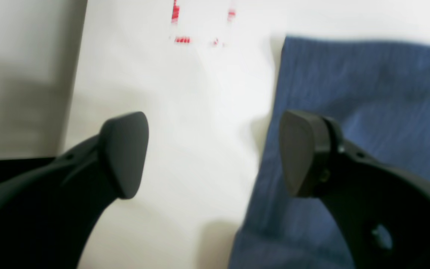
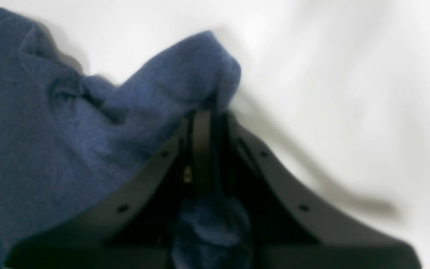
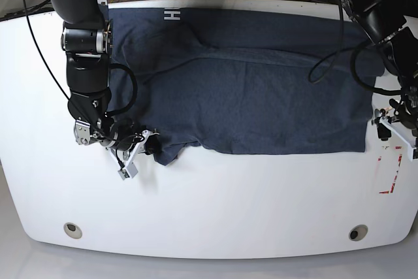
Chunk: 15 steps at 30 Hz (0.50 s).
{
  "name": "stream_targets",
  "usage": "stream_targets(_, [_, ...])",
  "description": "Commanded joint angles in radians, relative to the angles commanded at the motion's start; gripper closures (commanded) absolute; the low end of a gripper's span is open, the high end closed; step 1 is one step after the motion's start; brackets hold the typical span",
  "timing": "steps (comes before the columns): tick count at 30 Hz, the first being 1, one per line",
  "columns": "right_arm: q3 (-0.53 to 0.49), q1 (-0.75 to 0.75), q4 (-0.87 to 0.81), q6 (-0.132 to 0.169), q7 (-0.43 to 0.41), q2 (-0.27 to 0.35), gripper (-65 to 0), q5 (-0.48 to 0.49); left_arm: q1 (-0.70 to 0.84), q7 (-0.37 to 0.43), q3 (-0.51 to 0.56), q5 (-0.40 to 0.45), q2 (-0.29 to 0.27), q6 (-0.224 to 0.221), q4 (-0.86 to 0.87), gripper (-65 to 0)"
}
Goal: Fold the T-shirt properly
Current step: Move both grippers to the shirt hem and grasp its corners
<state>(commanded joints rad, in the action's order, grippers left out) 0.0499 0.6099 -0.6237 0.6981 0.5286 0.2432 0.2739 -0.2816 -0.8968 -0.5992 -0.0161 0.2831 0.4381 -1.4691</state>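
T-shirt (image 3: 261,89), soft and limp, is lying spread across the far half of the table (image 3: 215,200). Its near-left corner is being pinched by the right gripper (image 2: 203,112); the left gripper (image 1: 213,153) is being held agape beside the right hem, likely the best hold.

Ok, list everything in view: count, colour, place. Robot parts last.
T-shirt: one, dark navy-grey with white lettering near its far edge, spread across the far half of the table.
Table: one, white, with two round holes near the front edge.
Red markings: a small patch on the white surface at the base view's right, beside the shirt's edge.
Cables: several, black, hanging off both arms.
Right gripper: one, black, shut on a corner of the shirt.
Left gripper: one, black, open, astride the shirt's edge, one finger over cloth, one over bare table.
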Motion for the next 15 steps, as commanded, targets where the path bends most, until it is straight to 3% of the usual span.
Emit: stream_targets(15, [0.002, -0.003, 0.000, 0.000, 0.000, -0.002, 0.0, 0.000, -0.115, 0.278, 0.023, -0.003, 0.002, 0.003, 0.434, -51.0])
